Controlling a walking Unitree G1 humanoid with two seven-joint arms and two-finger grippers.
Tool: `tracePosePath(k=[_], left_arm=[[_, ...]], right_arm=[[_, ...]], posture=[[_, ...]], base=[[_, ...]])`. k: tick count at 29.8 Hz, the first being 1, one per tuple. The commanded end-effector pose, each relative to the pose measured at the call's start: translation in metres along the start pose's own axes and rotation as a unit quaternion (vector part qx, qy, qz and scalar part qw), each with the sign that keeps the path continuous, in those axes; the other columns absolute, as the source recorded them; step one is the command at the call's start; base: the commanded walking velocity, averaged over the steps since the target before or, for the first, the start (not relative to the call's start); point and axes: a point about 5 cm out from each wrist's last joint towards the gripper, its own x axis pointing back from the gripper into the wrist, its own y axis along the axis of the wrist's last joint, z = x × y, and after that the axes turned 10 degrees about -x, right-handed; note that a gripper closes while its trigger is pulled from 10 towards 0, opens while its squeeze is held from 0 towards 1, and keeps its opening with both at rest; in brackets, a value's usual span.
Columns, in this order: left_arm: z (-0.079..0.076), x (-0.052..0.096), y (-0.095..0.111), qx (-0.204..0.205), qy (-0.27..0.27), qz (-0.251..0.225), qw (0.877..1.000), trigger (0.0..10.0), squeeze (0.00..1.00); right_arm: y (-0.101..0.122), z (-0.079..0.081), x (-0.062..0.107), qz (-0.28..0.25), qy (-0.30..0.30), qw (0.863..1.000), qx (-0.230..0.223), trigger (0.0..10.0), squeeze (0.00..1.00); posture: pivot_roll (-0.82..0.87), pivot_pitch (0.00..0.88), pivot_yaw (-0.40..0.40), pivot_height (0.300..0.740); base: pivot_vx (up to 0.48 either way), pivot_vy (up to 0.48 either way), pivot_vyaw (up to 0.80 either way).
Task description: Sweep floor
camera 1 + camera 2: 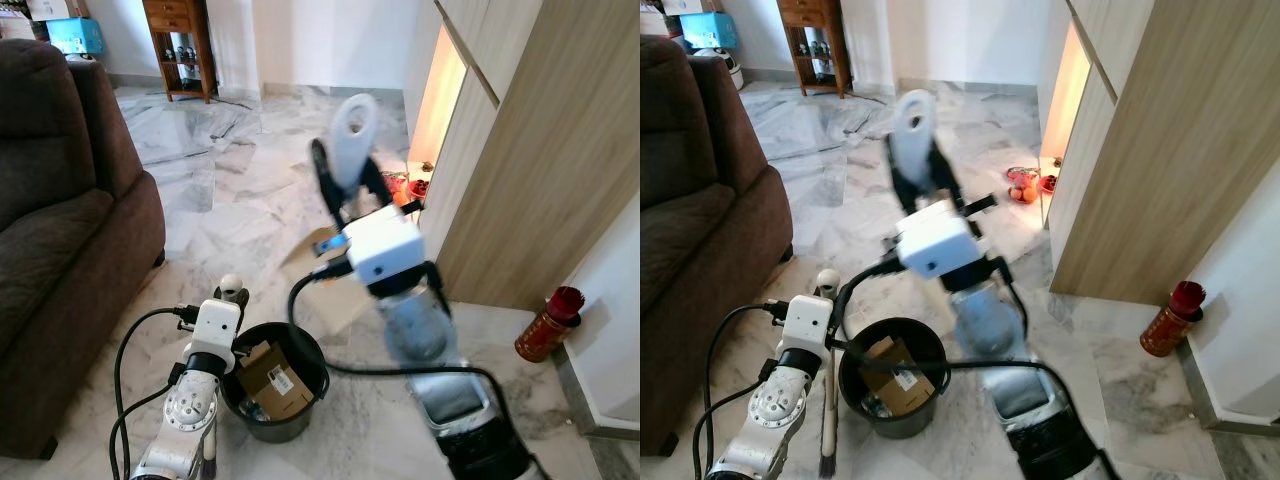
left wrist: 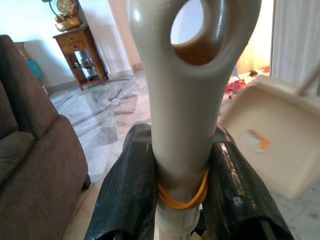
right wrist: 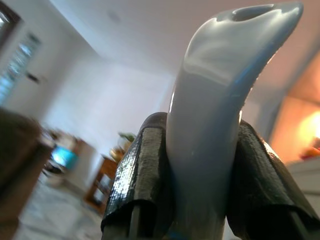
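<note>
Both eye views look forward and down from the head at the black bin (image 1: 275, 380) on the floor, sharing the sofa (image 1: 60, 230) beside it. Each wrist view looks close along its pincer, past a clamped handle, towards the room beyond the bin.

Right arm (image 1: 400, 270) blurred; sofa (image 1: 60, 230) cut off by edge

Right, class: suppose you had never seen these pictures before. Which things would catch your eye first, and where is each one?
First, the right gripper, raised mid-scene and shut on a pale dustpan handle with a hole in its end. Below it, a black bucket holding cardboard stands on the marble floor, beside the left gripper clamped on a grey broom handle. A brown sofa fills the robot's left.
</note>
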Motion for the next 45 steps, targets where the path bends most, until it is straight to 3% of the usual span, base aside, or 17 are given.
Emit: tracePosePath(k=[1, 5, 12, 42, 43, 45], left_arm=[[0.003, -0.004, 0.007, -0.013, 0.006, -0.019, 1.0, 10.0, 0.0], [0.005, -0.002, 0.005, -0.014, 0.007, -0.018, 1.0, 10.0, 0.0], [0.007, -0.002, 0.005, -0.016, 0.006, -0.017, 1.0, 10.0, 0.0], [0.007, -0.002, 0.005, -0.016, 0.006, -0.017, 1.0, 10.0, 0.0], [0.007, -0.002, 0.005, -0.017, 0.007, -0.017, 1.0, 10.0, 0.0], [0.014, 0.001, 0.008, -0.016, 0.012, -0.029, 0.999, 10.0, 0.0]], right_arm=[[-0.001, -0.01, -0.004, -0.004, -0.018, 1.0, 0.015, 10.0, 0.0], [-0.026, -0.034, 0.01, 0.048, -0.06, 0.997, 0.029, 10.0, 0.0], [-0.055, -0.048, 0.033, 0.111, -0.087, 0.989, 0.051, 10.0, 0.0], [-0.055, -0.048, 0.033, 0.111, -0.087, 0.989, 0.051, 10.0, 0.0], [-0.059, -0.049, 0.036, 0.113, -0.088, 0.988, 0.053, 10.0, 0.0], [-0.1, -0.057, 0.079, 0.219, -0.148, 0.964, 0.013, 10.0, 0.0]], posture=[[0.1, 0.0, -0.016, 0.74], [0.09, 0.0, -0.012, 0.74], [0.1, 0.0, -0.007, 0.74], [0.1, 0.0, -0.007, 0.74], [0.1, 0.0, -0.007, 0.74], [0.11, 0.0, 0.01, 0.74]], base=[[0.0, 0.0, 0.0], [0.0, 0.0, 0.0], [0.0, 0.0, 0.0], [0.0, 0.0, 0.0], [0.0, 0.0, 0.0], [0.0, 0.0, 0.0]])
